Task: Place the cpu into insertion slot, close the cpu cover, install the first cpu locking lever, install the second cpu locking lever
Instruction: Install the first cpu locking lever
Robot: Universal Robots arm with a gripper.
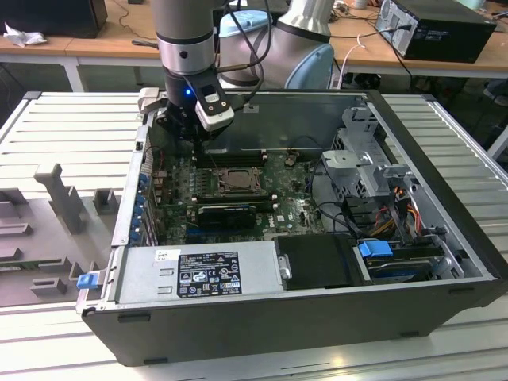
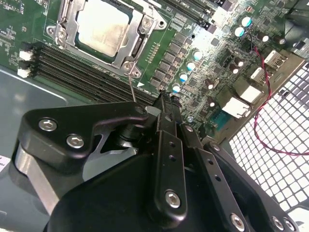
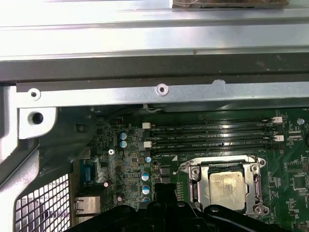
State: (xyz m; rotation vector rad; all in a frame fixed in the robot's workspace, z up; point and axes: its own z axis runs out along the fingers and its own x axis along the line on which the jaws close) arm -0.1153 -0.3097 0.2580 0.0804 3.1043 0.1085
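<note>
The pale silver-beige square cpu (image 2: 102, 25) already sits in the insertion slot (image 3: 227, 188), the small square socket with a silvery rim on the green circuit board, and the thin silvery metal cpu cover (image 2: 138, 44) lies down flat over it, framing the chip top through its square cut-out. The black gripper (image 2: 166, 104) hangs above the board just beside the socket, near the long black memory slots (image 2: 72, 67). Its fingers look pressed together, and a thin wire-like rod, probably 1 of the locking levers, runs from the socket corner toward the tip; whether the tip actually grips it I cannot tell.

The risk, as I judge it, is a slip: a springy lever escaping the tip could snap back, or the tip could scrape the blue-topped capacitors (image 2: 190, 66) crowded close by. A cover not fully seated would also keep a lever from hooking.

In the exterior view the arm's wrist hides the gripper tip, and the socket (image 1: 236, 181) is too small there to read lever positions. In the first wrist view the gripper body cuts off the socket's near edge, so the lever hooks stay unclear.
</note>
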